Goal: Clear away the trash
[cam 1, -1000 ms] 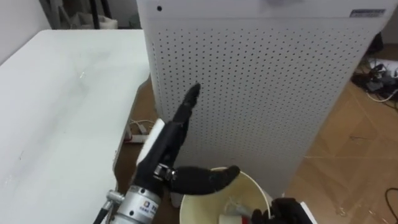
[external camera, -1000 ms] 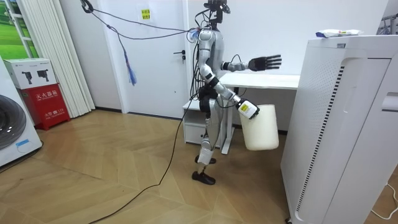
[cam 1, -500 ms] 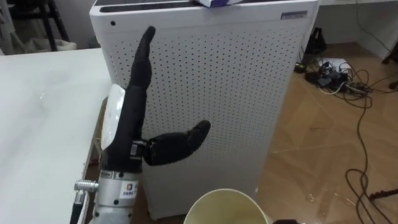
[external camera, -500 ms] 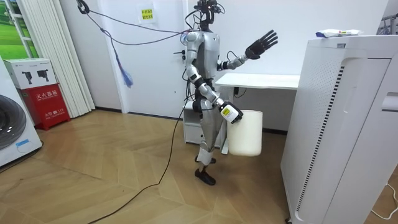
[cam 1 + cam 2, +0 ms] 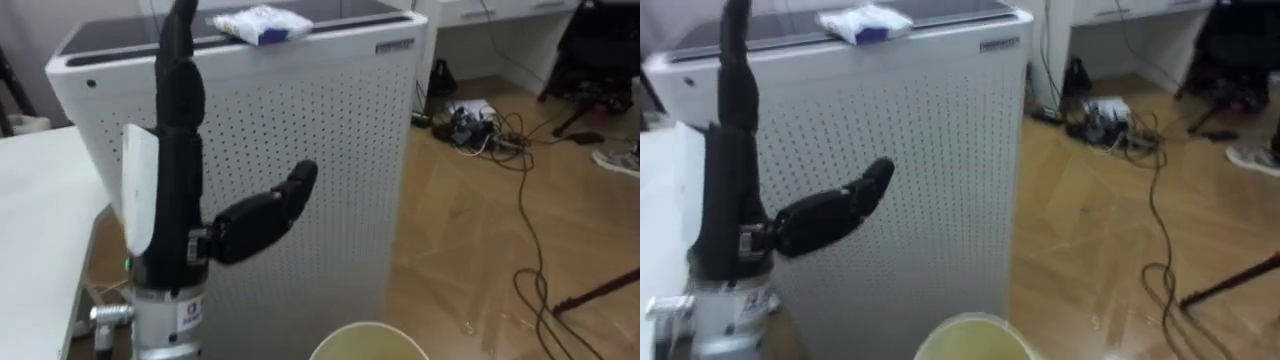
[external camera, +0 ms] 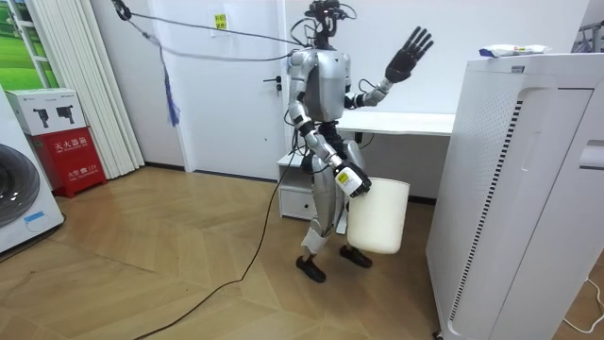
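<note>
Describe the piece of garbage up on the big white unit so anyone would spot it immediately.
Find the tall white perforated cabinet. On its dark top lies a crumpled white-and-blue wrapper, soft and crinkled, the only thing lying there.

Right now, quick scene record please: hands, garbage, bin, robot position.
left hand: raised, open, fingers straight, before the white perforated unit
right hand: low, at the rim of the bin
garbage: white-and-blue packet lying on the unit's top, untouched
bin: cream, held off the floor
robot: standing between the white desk and the unit
</note>
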Tool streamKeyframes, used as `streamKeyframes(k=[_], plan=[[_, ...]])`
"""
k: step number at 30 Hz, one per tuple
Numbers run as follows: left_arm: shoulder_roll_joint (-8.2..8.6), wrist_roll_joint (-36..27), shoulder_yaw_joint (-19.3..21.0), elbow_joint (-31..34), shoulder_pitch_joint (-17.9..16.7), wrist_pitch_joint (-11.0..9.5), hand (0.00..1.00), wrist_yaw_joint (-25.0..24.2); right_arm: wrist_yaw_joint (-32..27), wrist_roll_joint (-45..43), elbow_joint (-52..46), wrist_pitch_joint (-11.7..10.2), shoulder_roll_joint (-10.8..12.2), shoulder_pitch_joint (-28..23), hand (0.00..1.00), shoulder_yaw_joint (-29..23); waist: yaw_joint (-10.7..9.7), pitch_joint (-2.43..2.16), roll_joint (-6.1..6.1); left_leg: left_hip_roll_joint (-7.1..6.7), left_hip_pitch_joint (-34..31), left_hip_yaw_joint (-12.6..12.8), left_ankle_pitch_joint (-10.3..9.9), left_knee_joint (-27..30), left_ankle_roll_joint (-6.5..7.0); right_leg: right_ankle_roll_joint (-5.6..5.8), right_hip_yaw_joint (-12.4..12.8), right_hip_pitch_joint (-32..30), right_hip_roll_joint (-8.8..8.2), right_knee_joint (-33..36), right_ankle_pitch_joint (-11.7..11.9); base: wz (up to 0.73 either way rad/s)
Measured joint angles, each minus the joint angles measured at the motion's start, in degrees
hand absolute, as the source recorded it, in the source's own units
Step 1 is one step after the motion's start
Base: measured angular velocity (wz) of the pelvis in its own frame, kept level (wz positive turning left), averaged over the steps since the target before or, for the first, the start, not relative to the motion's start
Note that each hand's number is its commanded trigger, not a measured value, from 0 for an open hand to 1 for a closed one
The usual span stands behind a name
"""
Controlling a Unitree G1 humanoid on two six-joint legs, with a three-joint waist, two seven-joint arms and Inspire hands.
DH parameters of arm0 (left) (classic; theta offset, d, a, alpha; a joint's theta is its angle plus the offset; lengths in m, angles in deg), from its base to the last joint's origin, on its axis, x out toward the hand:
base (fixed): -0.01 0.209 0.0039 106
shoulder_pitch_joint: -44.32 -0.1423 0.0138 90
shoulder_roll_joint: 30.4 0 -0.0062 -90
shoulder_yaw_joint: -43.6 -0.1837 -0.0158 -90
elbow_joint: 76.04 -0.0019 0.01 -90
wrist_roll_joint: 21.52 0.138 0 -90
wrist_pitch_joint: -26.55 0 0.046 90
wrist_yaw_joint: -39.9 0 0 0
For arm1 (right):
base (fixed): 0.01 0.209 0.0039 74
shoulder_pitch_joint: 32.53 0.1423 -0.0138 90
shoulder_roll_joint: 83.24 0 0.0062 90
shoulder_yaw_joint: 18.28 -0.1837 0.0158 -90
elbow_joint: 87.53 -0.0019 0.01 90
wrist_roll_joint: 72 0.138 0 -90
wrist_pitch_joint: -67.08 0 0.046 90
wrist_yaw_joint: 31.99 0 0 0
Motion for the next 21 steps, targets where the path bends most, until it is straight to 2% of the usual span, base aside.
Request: streamKeyframes(k=[1, 4, 5, 6, 7, 9, 10, 11, 13, 15, 16, 17, 18, 19, 21], plan=[[-0.19, 0.0, 0.0, 0.0, 0.0, 0.0, 0.0, 0.0, -0.1, 0.0, 0.0, 0.0, 0.0, -0.2, 1.0, -0.2, -0.4, 0.06, -0.6, -0.79, 0.2, -0.2, -0.7, 0.6, 1.46, 0.42, -0.5, 0.9, -0.71, -0.6, -0.5, 0.14], [-0.51, 0.0, 0.0, 0.1, 0.1, -0.2, 0.0, 0.6, -0.4, -0.3, 0.0, 0.0, -0.2, -0.3, 1.0, -0.2, -0.3, 0.11, -0.74, -1.86, 0.8, 0.6, -3.8, 2.4, 3.1, 1.7, -0.5, 3.3, -2.1, -2.4, -1.4, -0.02], [-0.66, 0.1, 0.0, 0.1, 0.3, -0.2, 0.0, 0.7, -0.2, -0.2, 0.0, 0.0, -0.2, -0.2, 1.0, -0.1, -0.2, 0.17, -0.85, -2.25, 1.5, 1.7, -5.1, 2.9, 3.73, 2.39, -0.8, 3.6, -3.11, -1.5, -1.9, -0.16], [-0.67, 0.3, 0.0, 0.1, 0.5, -0.2, 0.0, 0.8, -0.1, -0.2, -0.1, 0.0, -0.2, -0.1, 1.0, -0.1, -0.1, 0.17, -0.76, -2.59, 1.7, 1.8, -5.6, 3.2, 3.86, 2.79, -1.3, 3.6, -3.65, -0.7, -2.1, -0.19], [-0.66, 0.8, 0.0, 0.1, 1.0, -0.2, 0.0, 0.8, -0.1, -0.2, -0.2, 0.0, 0.0, 0.0, 1.0, -0.1, 0.2, 0.29, -0.44, -3.02, 2.3, 2.4, -6.8, 3.9, 4.46, 2.98, -2.4, 3.3, -4.68, 2.5, -2.2, -0.09], [-0.61, 2.6, 0.0, 0.3, 3.2, -0.2, 0.0, 0.8, -0.1, -0.3, -0.5, 0.0, 0.9, 0.0, 1.0, -0.2, -0.3, 0.32, -0.31, -4.02, 3.4, 2.8, -9.0, 5.1, 5.48, 3.09, -2.4, 1.8, -6.26, 8.6, -2.1, 0.03], [-0.63, 2.9, 0.1, 0.3, 3.8, -0.2, 0.0, 0.9, -0.1, -0.6, -0.5, 0.0, 1.0, 0.0, 1.0, -0.2, -0.4, 0.31, -0.29, -4.31, 3.6, 2.8, -9.5, 5.3, 5.67, 3.36, -2.3, 1.5, -6.57, 9.8, -1.9, 0.1], [-0.68, 3.1, 0.1, 0.3, 5.1, -0.2, 0.0, 1.0, -0.1, -1.6, -0.5, 0.0, 1.1, 0.2, 1.0, -0.1, -0.5, 0.54, -0.03, -4.64, 4.7, 2.7, -10.1, 5.3, 6.12, 3.62, -2.0, 1.0, -6.96, 11.8, -1.2, 0.0], [-0.67, 3.1, 0.0, 0.3, 6.4, -0.2, 0.0, 1.8, 0.1, -1.6, -0.5, 0.0, 1.1, 0.3, 1.0, 0.3, -0.5, 0.85, 1.0, -4.57, 6.2, 2.0, -10.8, 4.3, 6.35, 3.66, -2.1, 0.8, -6.73, 12.1, -0.4, -0.06], [-0.88, 3.4, 0.0, 0.3, 7.9, 0.1, 0.0, 2.6, 0.8, -1.8, -0.5, 0.2, 0.9, 0.5, 1.0, 0.2, -0.9, 1.01, 2.54, -4.21, 6.7, 0.9, -10.7, 2.8, 6.39, 3.24, -2.8, -1.9, -5.64, 7.2, -1.3, 0.13], [-1.12, 3.4, 0.0, 0.3, 7.9, 0.1, 0.0, 2.7, 0.9, -2.1, -0.5, 0.3, 1.0, 0.4, 1.0, 0.2, -1.1, 0.98, 2.63, -4.24, 7.0, 0.7, -10.7, 2.4, 6.39, 3.17, -2.9, -2.5, -5.45, 5.2, -1.1, 0.25], [-1.77, 3.7, 0.0, 0.3, 7.9, 0.3, 0.0, 2.9, 1.2, -2.4, -0.5, 0.5, 1.1, 0.2, 1.0, 0.2, -1.6, 0.96, 2.45, -4.55, 7.8, 0.5, -10.7, 1.8, 6.35, 2.95, -3.3, -3.4, -5.29, 0.2, 1.5, 0.24], [-1.78, 4.1, 0.0, 0.2, 7.6, 0.4, 0.0, 3.2, 1.2, -2.5, -0.4, 0.7, 1.0, 0.2, 1.0, 0.2, -2.0, 0.85, 2.84, -4.51, 8.2, -0.3, -10.8, 1.7, 6.26, 3.23, -3.4, -3.4, -4.94, 0.1, 2.5, 0.29], [-1.88, 4.7, 0.0, 0.3, 7.4, 0.4, 0.0, 3.3, 1.2, -2.7, -0.5, 0.8, 0.9, 0.1, 1.0, 0.2, -2.2, 0.53, 3.12, -4.53, 8.9, -1.1, -10.5, 0.7, 5.78, 3.2, -3.7, -2.3, -4.52, -1.5, 3.0, 0.17], [-1.99, 6.6, 0.0, 0.5, 7.8, 0.6, 0.0, 4.0, 1.3, -2.7, -0.6, 0.8, 0.9, 0.8, 1.0, 0.3, -1.9, 0.48, 3.05, -4.09, 10.0, -1.6, -9.9, -1.5, 5.0, 2.66, -3.8, -0.2, -3.39, -4.5, 3.6, 0.06]])
